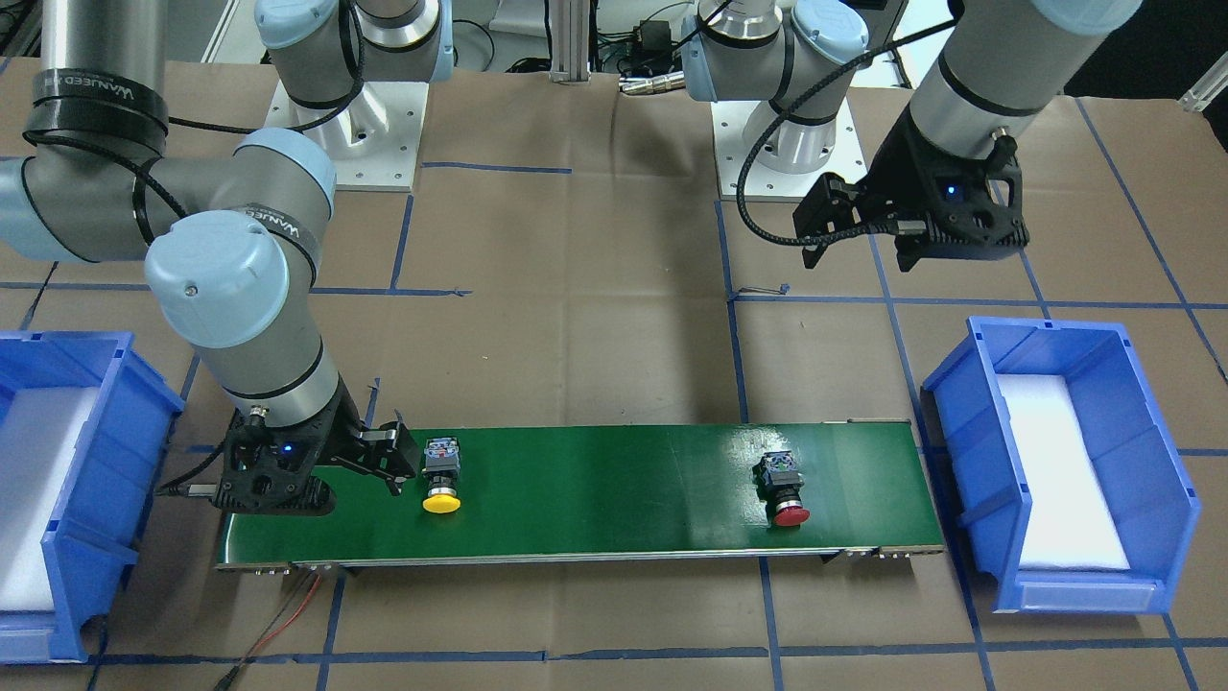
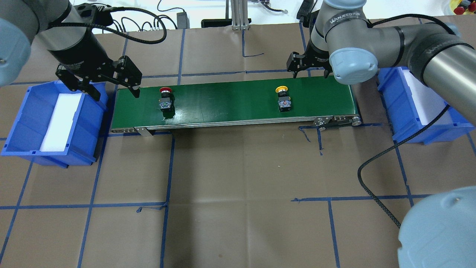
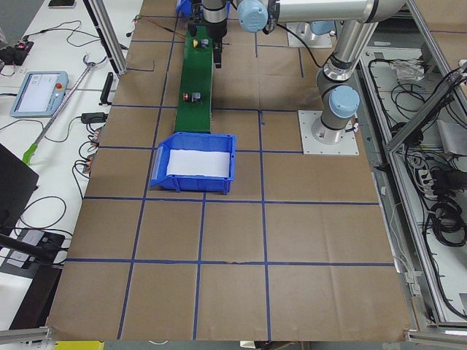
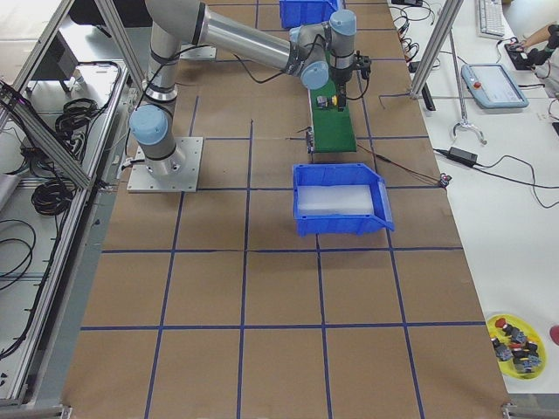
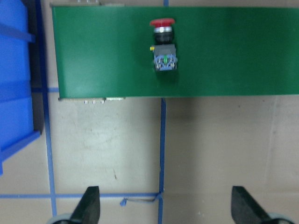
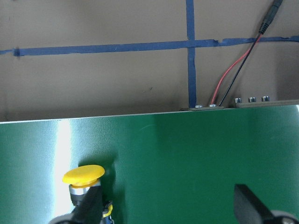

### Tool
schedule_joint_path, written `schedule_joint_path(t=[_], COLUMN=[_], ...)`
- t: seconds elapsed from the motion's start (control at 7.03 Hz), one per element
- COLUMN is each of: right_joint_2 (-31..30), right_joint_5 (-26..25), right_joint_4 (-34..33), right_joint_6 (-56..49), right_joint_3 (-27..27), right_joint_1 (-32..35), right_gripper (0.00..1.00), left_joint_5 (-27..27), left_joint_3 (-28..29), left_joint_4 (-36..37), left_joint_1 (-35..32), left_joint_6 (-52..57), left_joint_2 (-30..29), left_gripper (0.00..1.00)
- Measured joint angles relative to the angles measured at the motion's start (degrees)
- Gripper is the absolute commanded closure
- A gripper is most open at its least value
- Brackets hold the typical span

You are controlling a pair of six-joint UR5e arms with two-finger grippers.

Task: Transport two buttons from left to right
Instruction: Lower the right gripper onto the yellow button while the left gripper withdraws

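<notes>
A green conveyor belt (image 2: 230,100) carries both buttons, each lying on its side. The red button (image 2: 166,99) (image 1: 785,489) (image 5: 162,44) lies near the belt's left end. My left gripper (image 2: 111,91) (image 1: 863,257) (image 5: 168,210) hangs open and empty above the table beside that end, clear of the red button. The yellow button (image 2: 283,98) (image 1: 441,477) (image 6: 84,179) rests near the belt's right end. My right gripper (image 2: 310,72) (image 1: 398,459) (image 6: 170,210) stands open, low over the belt. The yellow button sits just beside one of its fingers (image 6: 88,207), outside the gap.
A blue bin (image 2: 22,111) (image 1: 969,432) with white foam stands at the belt's left end. Another blue bin (image 2: 394,108) (image 1: 86,537) stands at the right end. Red and black wires (image 6: 224,84) run from the belt's far edge. A yellow dish (image 4: 515,345) of spare parts sits on the table's corner.
</notes>
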Motion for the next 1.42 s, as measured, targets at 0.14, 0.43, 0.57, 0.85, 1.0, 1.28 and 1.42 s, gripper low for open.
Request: schedule_joint_path(t=[0.14,0.43,0.57,0.85,1.0,1.28,1.42], right_joint_2=[0.35,1.29,1.41,1.53,1.63,1.59,1.57], right_joint_5=[0.16,0.32,0.32,0.19,0.05,0.08,0.11], right_joint_4=[-0.23,-0.41,-0.41,-0.36,-0.29,-0.31,-0.39], right_joint_6=[0.01,1.63,3.17,4.17,4.24,4.2,4.17], right_joint_3=[0.2,1.02,1.37,1.57,1.87,3.97,4.96], right_joint_1=[0.0,0.05,0.1,0.16,0.17,0.16,0.05], right_gripper=[0.0,0.0,0.0,0.0,0.0,0.15,0.44], left_joint_5=[0.1,0.39,0.52,0.58,0.61,0.58,0.6], left_joint_3=[-2.47,-4.81,-4.68,-4.15,-4.05,-3.69,-3.37], left_joint_4=[0.15,2.51,3.23,3.58,3.59,3.28,2.84], left_joint_1=[-0.01,-0.02,-0.22,-0.78,-0.85,-0.95,-0.97], left_joint_6=[-0.33,-0.57,-0.64,-0.71,-0.79,-1.01,-1.05], left_joint_2=[1.96,3.68,3.63,3.4,3.37,3.34,3.34], left_gripper=[0.0,0.0,0.0,0.0,0.0,0.0,0.0])
